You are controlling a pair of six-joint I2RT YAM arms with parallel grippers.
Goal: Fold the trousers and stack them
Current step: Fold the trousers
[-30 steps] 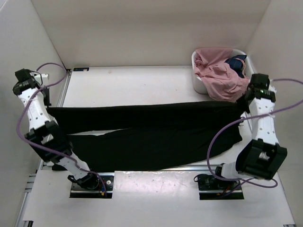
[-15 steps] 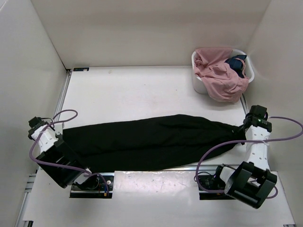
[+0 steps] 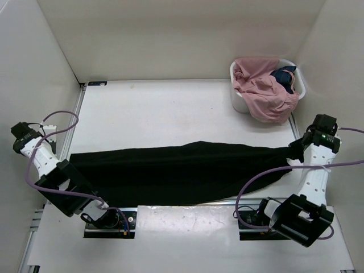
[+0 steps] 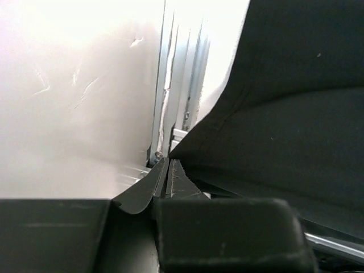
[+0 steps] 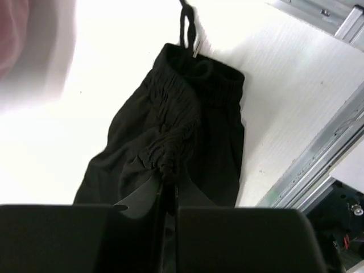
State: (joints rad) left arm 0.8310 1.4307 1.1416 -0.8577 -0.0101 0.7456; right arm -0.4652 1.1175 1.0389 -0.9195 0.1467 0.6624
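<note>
Trousers lay stretched, left gripper and right gripper each clamped on an end. Next, the ends probably needed joining.

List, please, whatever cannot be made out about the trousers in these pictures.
Top external: layers of the trousers, black on black; both grips, under the wrists.
Left wrist: which part the left end effector pinches; frame edges crop the cloth.
Right wrist: the pink garment, blurred, cropped at the corner.

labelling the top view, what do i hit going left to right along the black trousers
left gripper → trousers → right gripper; the basket sits clear of the trousers' right end, so it is left out
</note>
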